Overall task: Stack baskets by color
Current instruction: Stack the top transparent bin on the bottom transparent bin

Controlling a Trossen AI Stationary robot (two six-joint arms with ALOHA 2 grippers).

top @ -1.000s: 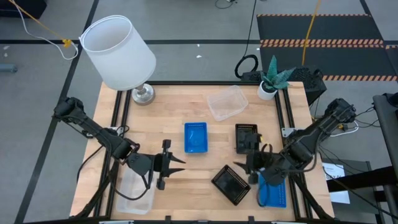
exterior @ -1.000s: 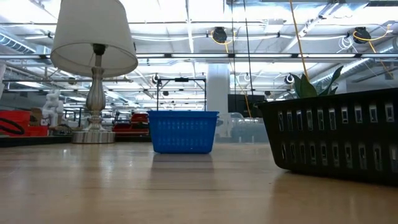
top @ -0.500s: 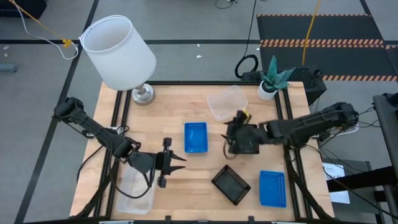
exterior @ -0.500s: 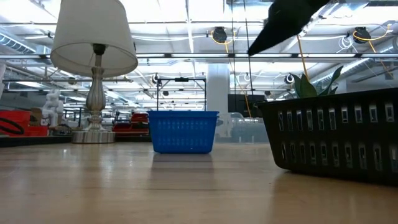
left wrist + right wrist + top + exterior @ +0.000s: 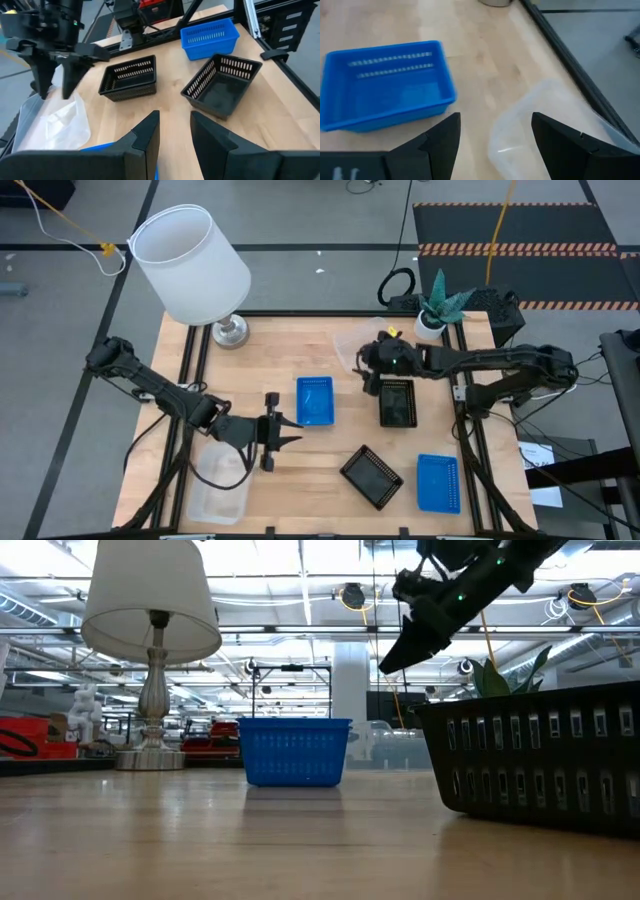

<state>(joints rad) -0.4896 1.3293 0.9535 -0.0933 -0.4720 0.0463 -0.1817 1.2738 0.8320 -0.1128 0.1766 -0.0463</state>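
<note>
My right gripper hangs open above the near edge of a clear basket at the far middle; its fingers stand over the basket's rim without touching. My left gripper hovers open and empty near the table's left front, pointing right. A blue basket and a black basket rest on their bottoms mid-table. A second black basket and a second blue one sit near the front. Another clear basket lies at the front left.
A white lamp stands at the far left corner and a small potted plant at the far right. Bare wood shows between the middle blue basket and the front black one. The low view shows my right gripper well above the table.
My right gripper has swung from the front right, beside the blue basket there, toward the far edge and left, sinking to a spot over the far clear basket, its fingers still spread. That blue basket stays put. My left gripper has drifted slightly toward the far edge.
</note>
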